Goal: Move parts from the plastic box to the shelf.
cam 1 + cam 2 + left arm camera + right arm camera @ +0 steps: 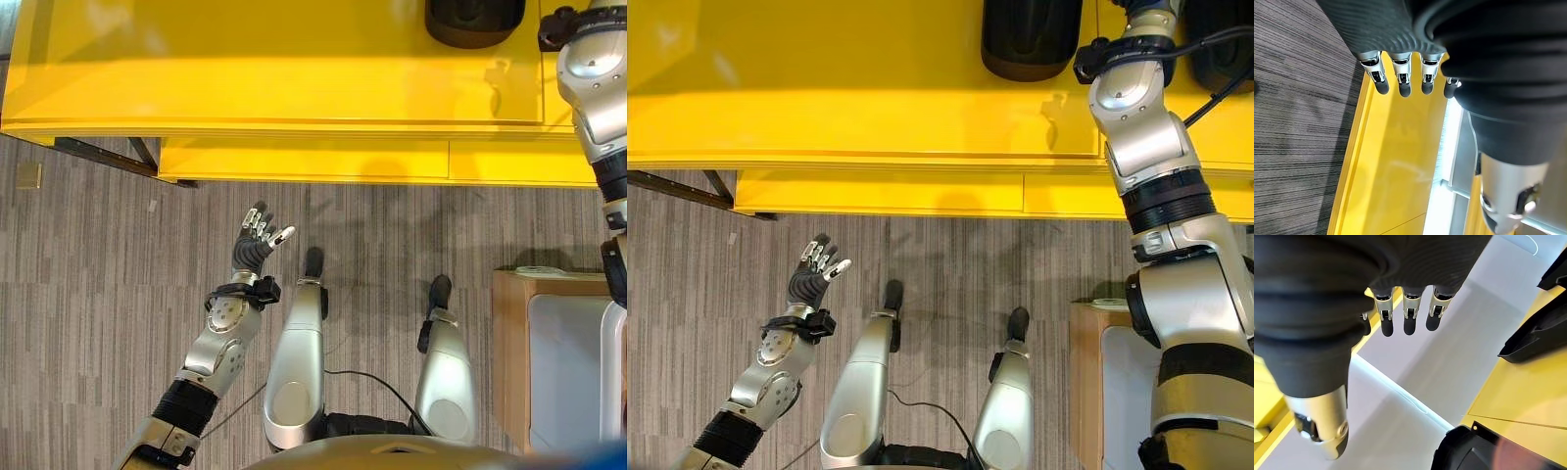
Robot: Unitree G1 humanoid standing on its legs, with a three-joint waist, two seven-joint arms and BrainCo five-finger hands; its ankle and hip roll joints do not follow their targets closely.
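Yellow shelf (872, 108) spans the far side, above grey wood-grain floor (98, 255). Black moulded parts (1031, 39) sit on the shelf near its right end. Right hand (1405, 313) is raised over that end, fingers (1409, 323) straight and apart, holding nothing, parts just beside them. Left hand (257, 240) hangs over the floor, short of the shelf's front edge, fingers (1403, 81) spread, empty.

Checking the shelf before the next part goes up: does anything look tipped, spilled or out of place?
Nothing stands out. The black parts sit on the yellow shelf. The right hand reaches above it holding nothing; the left hand hangs open over the floor.
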